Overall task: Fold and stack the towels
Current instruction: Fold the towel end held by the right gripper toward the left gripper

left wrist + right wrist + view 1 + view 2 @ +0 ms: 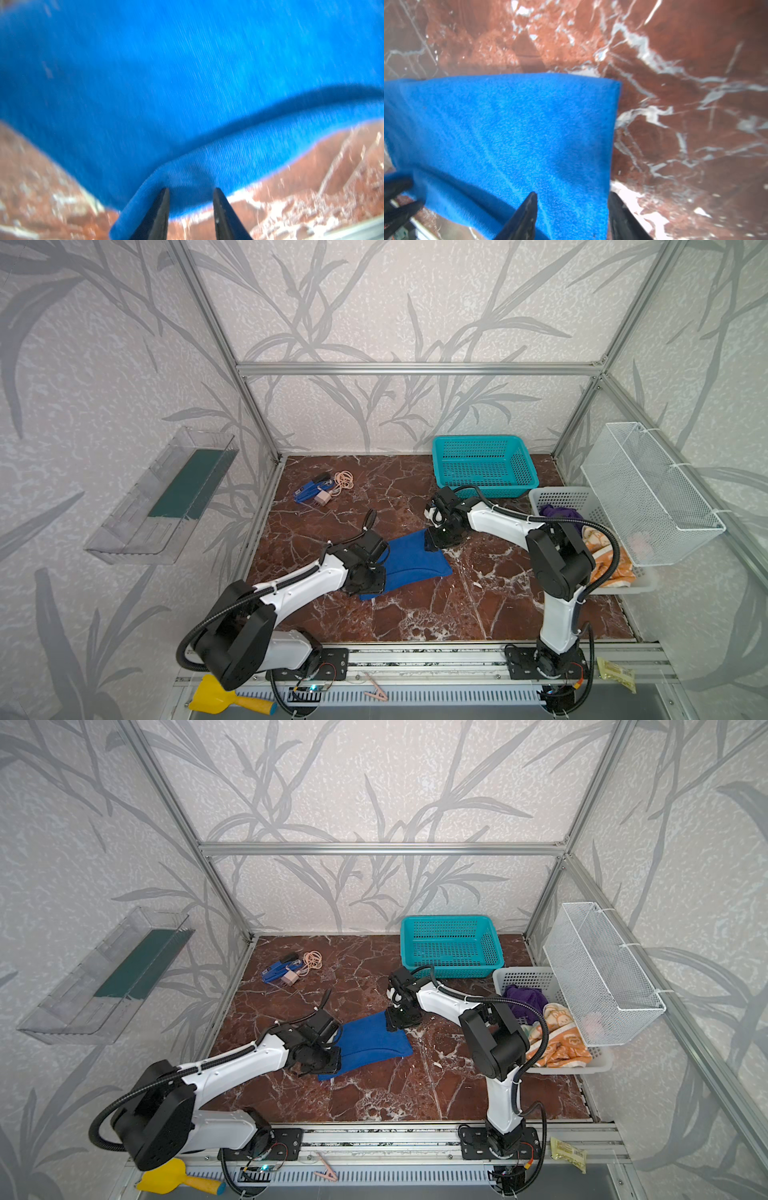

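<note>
A royal blue towel (409,562) (372,1042) lies folded on the marble table, seen in both top views. My left gripper (374,585) (329,1063) is at its near left corner. In the left wrist view that gripper (191,193) is open, its tips straddling the towel's (187,83) edge. My right gripper (432,545) (392,1025) is at the far right corner. It (572,197) is open, with one fingertip on the cloth (508,135) and the other at its edge. A purple towel (559,512) and an orange towel (606,560) lie crumpled in the white basket (552,493).
A teal basket (484,464) stands at the back right, beside the white basket. A wire basket (648,497) hangs on the right wall and a clear shelf (166,497) on the left wall. Small items (324,489) lie at the back left.
</note>
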Controlling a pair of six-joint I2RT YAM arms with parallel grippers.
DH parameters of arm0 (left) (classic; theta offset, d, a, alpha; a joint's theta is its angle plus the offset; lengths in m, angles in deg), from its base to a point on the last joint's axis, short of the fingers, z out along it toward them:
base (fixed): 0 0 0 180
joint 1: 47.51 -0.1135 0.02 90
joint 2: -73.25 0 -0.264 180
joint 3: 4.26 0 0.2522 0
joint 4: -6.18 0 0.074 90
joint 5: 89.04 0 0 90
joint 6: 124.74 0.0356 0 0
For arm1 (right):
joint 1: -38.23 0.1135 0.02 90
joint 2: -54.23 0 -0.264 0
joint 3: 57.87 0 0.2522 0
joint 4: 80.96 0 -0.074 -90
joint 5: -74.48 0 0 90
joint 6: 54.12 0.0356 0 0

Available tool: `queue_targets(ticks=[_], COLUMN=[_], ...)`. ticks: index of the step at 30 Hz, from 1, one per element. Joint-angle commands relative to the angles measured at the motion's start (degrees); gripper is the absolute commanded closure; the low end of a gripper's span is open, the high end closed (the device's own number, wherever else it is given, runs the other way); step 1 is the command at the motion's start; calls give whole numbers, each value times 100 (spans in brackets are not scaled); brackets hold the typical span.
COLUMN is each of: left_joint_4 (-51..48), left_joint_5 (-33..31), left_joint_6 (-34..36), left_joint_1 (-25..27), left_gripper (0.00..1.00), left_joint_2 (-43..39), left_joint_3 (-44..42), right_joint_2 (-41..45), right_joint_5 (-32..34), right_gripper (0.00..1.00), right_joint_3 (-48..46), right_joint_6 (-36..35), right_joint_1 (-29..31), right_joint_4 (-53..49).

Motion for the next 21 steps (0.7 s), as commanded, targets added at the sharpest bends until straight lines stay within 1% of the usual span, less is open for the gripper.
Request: queue_targets(ticks=[1, 3, 6, 7, 12, 15, 18, 20, 21], left_joint_4=[-280, -343, -322, -289, -131, -35, -27, -87, -153], left_joint_5=[-423, -549, -599, -579, -380, -338, -482, -628, -736], left_joint_6=[-333, -240, -3, 50, 165, 176, 88, 66, 63], left_joint_1=[27, 23, 27, 25, 15, 18, 5, -9, -22], left_gripper=[58, 56, 54, 54, 53, 53, 53, 53, 53], left_joint_2=[-419, -500, -412, -330, 220, 410, 460, 499, 540], left_joint_3=[-140, -57, 180, 239, 465, 527, 590, 694, 781], right_joint_2=[194, 240, 242, 216, -43, -227, -396, -524, -597], right_joint_5=[293, 286, 98, 15, -185, -283, -225, -157, -110], right_gripper=[40, 32, 30, 26, 25, 24, 25, 33, 41], right_joint_3=[49, -11, -84, -136, -190, -138, -53, 16, 50], right_joint_6=[123, 174, 258, 312, 464, 561, 613, 632, 649], right_joint_1=[-112, -144, -141, -128, 38, 143, 325, 440, 493], right_joint_4=[-211, -191, -160, -114, -4, 13, -34, -83, -86])
